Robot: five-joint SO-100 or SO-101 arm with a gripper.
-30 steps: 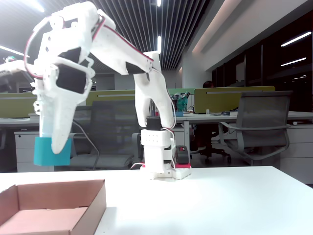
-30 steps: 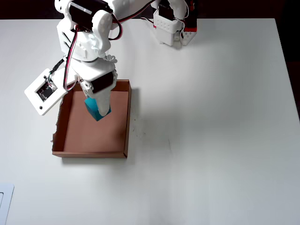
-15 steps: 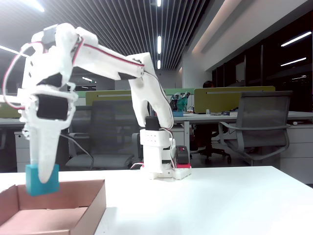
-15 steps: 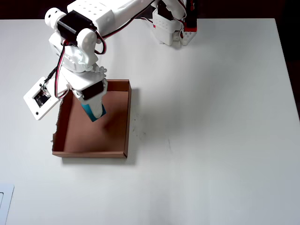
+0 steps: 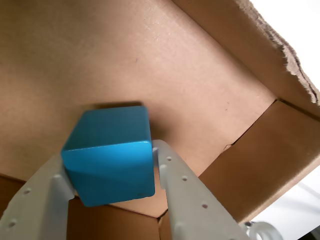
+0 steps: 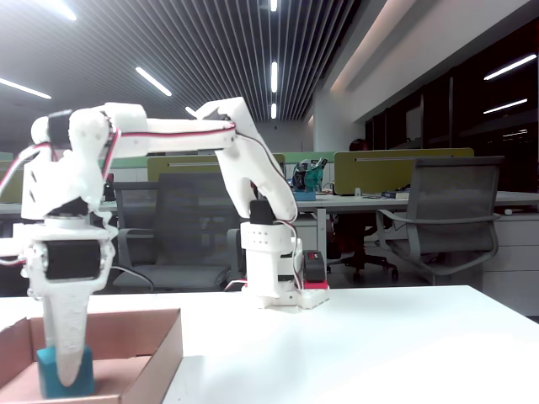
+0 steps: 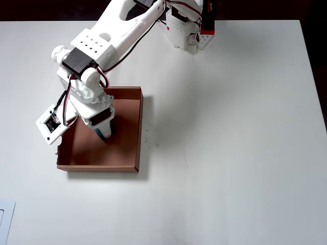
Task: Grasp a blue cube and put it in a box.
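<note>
Cube: the cube (image 5: 109, 152) is inside the box (image 7: 130, 130), held between the two white fingers (image 5: 182, 195). In the fixed view its bottom (image 6: 57, 377) looks to be at the floor of the box or very close above it; I cannot tell if it already rests there.
Jaws: narrow, closed on the cube from two opposite sides. The gripper (image 6: 66, 374) points straight down into the box.
Risk, release: if the jaws open while the cube is not yet on the floor, I judge it may drop a little and roll, but the walls should keep it inside.
Risk, sticking: the cube may cling to one finger and lift again when the arm rises, if the jaws open too little.
Risk, box: in the overhead view the gripper (image 7: 103, 133) is near the middle of the box, apart from the walls. A tilted retreat could catch a wall and drag the light cardboard.
Torn wall: one wall has a ragged edge (image 5: 295, 70); it is away from the fingers.
Around: the white table (image 7: 230, 143) is bare near the box. The arm base (image 7: 186, 30) stands well apart, at the far edge.
In the way: nothing stands between the gripper and a straight way up.
</note>
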